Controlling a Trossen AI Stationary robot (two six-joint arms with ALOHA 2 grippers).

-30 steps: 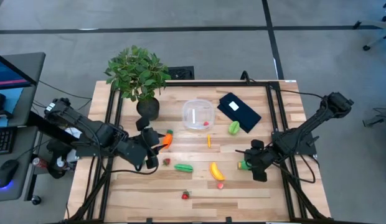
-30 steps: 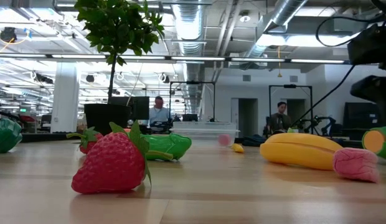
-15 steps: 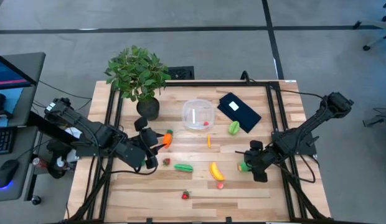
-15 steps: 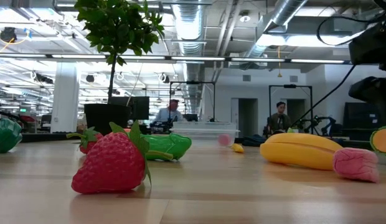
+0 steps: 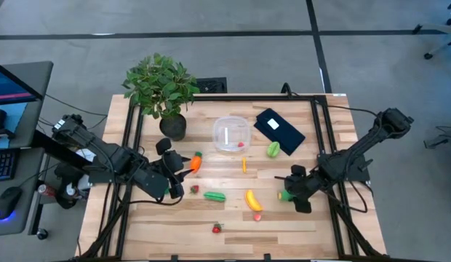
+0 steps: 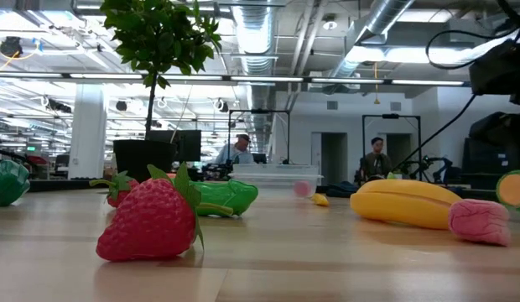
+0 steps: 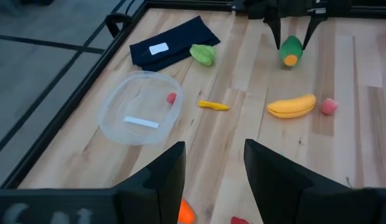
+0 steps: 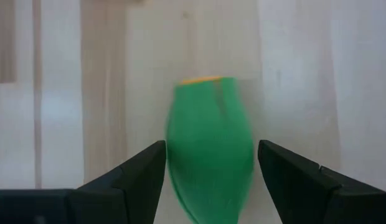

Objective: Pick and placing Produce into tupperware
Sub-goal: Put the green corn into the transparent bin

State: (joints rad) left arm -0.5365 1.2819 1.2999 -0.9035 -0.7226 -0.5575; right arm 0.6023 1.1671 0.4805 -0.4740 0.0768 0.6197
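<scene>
Nearest the low camera we see a red strawberry [image 6: 151,220] on the desk [image 5: 233,218], with the banana [image 6: 404,203] and a pink piece [image 6: 479,221] beside it; only the green piece near them is in play.

Our right claw [image 5: 292,191] sits at the desk's right side w/ a green piece [image 8: 210,146] (orange at one end) between its fingers [image 8: 136,176]. In the right wrist view the fingers stand either side of it w/ a thin gap, so they look spread, not clamped. Risk here: if the fingers close off-centre on that rounded body, it could squirt out or roll toward the desk edge.

Our left claw [image 5: 172,180] is over the left-middle of the desk, fingers [image 7: 157,176] apart and holding nothing, w/ the carrot [image 5: 196,161] just beside it. The strawberry [image 5: 195,189] near its other side could get knocked if the arm swings.

Farther off, the tupperware [image 5: 232,134] stands between the potted plant [image 5: 162,89] and the black rectangle [image 5: 279,130], w/ one small red piece [image 7: 172,97] inside. It's light (prob. slides easily), so a low approach may shove it; both arms heading there at once could collide.
</scene>
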